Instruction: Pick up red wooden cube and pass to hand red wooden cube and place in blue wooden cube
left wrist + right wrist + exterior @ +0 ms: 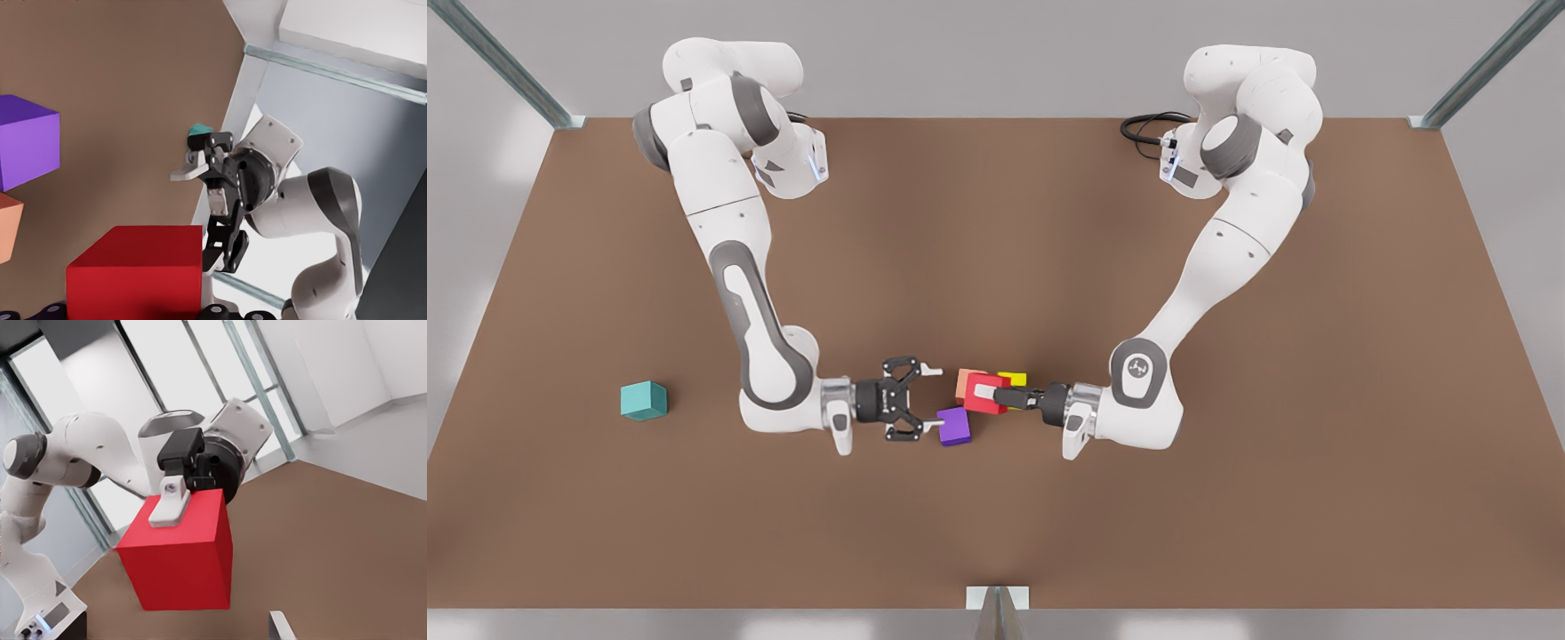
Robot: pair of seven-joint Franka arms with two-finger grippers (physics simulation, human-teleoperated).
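1. In the front view, bare brown table (996,533) lies open along the near edge.
2. The left gripper (980,392) clamps the red wooden cube (987,395) above the table's middle, in front of a salmon cube (964,382) and a yellow cube (1014,379).
3. The right gripper (935,396) faces it, fingers spread wide, a purple cube (954,427) beside its lower finger.
4. The blue wooden cube (644,400) sits well apart, at the front view's left.

Red wooden cube (984,395) held aloft mid-table; blue wooden cube (644,400) apart.

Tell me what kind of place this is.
Probably a simulated robot lab cell: a brown table, the left gripper holding the red wooden cube, the right gripper open opposite, metal frame posts at the corners.
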